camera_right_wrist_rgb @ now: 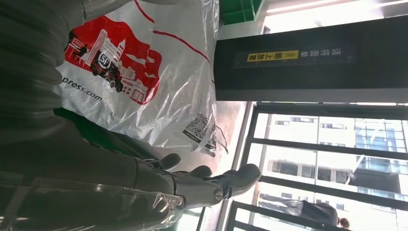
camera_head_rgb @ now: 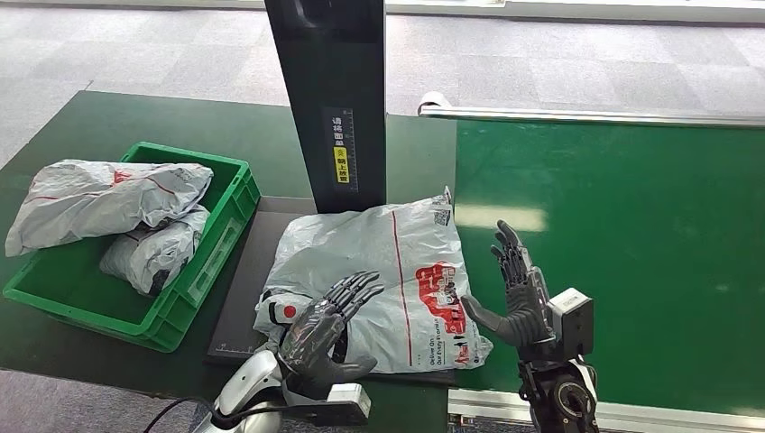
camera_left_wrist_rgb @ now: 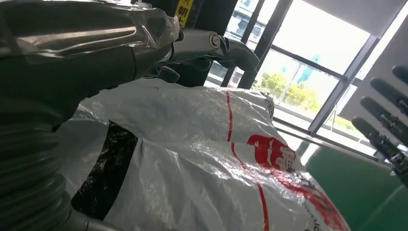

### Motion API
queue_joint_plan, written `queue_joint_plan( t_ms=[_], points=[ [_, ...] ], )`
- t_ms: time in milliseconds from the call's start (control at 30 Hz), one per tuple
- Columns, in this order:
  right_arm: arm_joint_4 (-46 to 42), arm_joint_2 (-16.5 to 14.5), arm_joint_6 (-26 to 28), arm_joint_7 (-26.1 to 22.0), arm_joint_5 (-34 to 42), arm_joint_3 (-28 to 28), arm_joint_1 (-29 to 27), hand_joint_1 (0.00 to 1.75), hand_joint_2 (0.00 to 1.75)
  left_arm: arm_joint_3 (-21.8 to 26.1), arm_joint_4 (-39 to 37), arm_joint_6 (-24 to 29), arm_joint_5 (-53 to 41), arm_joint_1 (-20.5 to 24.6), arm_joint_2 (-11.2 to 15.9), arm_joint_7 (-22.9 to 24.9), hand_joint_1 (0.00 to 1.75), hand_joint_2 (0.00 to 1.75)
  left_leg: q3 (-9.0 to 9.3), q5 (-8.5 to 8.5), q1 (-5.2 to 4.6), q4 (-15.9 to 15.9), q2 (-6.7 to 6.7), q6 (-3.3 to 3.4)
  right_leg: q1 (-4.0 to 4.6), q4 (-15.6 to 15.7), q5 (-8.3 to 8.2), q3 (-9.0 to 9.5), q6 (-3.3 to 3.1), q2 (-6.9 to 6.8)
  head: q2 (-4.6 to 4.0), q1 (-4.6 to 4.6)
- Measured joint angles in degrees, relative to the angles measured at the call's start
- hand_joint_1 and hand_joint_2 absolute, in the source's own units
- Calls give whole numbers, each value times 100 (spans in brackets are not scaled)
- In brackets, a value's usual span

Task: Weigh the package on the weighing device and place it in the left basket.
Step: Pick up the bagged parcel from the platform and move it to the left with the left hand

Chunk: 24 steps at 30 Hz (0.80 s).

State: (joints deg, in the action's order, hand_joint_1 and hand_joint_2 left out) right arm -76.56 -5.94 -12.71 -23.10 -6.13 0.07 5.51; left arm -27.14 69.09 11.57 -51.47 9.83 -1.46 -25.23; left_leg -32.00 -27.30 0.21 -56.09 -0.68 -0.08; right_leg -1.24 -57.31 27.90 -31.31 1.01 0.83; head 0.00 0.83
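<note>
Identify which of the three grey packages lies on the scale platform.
The large package with the red print, between both hands; the other two sit in the green basket.

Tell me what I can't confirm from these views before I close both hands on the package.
- Head view: whether the left hand touches the package or hovers; angle hides any gap.
- Head view: scale platform mostly covered by the package; no weight readout.
- Head view: yellow label on the black post too small to read.
- Green basket: its bottom is hidden by two bags.
- Right wrist view: right hand fingertips partly hidden by its own cover.
</note>
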Motion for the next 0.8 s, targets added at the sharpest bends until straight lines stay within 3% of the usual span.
queue_joint_plan(
  t_ms=[167,300,567,800],
  points=[
    [76,1,17,-38,49,1,54,0,175,-265,-825,288,-320,392,-27,123,0,175,0,0,0,-1,0,0,0,0,0,-1,0,0,0,1],
    [90,3,33,-53,85,0,51,0,175,-404,-1317,391,-480,638,-55,250,171,175,-1,0,0,0,0,0,0,0,0,-2,0,0,0,0],
    [41,8,66,-47,118,-2,-32,0,175,-470,-1692,355,-279,896,-91,243,175,175,1,0,0,0,0,0,0,0,0,1,0,0,0,0],
    [24,42,138,-53,207,-2,-175,0,175,-229,-1375,456,365,851,-63,43,175,175,0,0,1,0,0,-1,1,-1,0,1,0,1,0,1]
  ],
)
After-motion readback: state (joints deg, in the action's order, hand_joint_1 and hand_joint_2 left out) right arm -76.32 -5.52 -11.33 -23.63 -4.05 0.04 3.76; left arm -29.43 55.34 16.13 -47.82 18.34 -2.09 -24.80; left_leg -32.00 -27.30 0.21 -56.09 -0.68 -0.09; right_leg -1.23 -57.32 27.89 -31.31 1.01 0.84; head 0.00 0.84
